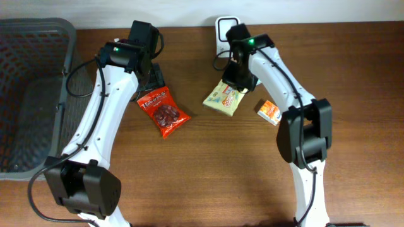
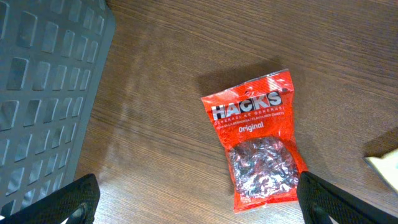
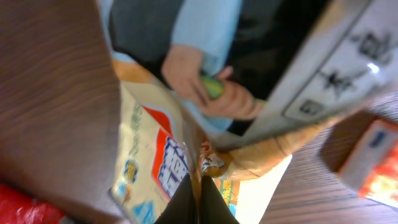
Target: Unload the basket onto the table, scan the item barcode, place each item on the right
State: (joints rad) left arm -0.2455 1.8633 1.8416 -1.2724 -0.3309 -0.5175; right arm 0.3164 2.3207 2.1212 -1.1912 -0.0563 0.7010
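1. Counter: wooden surface. The strip nearest the arm bases carries only the bases.

2. Orange box: lies flat on the right side, just beside the right arm's forearm and near the snack packet, but apart from it.

3. Red bag: marked "HACKS Original". It lies flat on the left side and nothing is in contact with it.

4. Left tool: its fingers are spread to full width and hold nothing. It hangs over the counter at the far end of the red bag. In the left wrist view the bag lies between and beyond the two fingertips.

5. Snack packet: cream and green, and the item in the grip. It sits mid-counter, between the red bag and the orange box. Whether its near end rests on the counter cannot be determined.

6. Right tool: fully closed, with the fingers pinching the middle of the snack packet. In the right wrist view the packet's gathered middle is between the fingertips.

7. White device: stands at the far edge of the counter, partly covered by the right arm and well apart from the packet.

8. Grey basket: occupies the far left.
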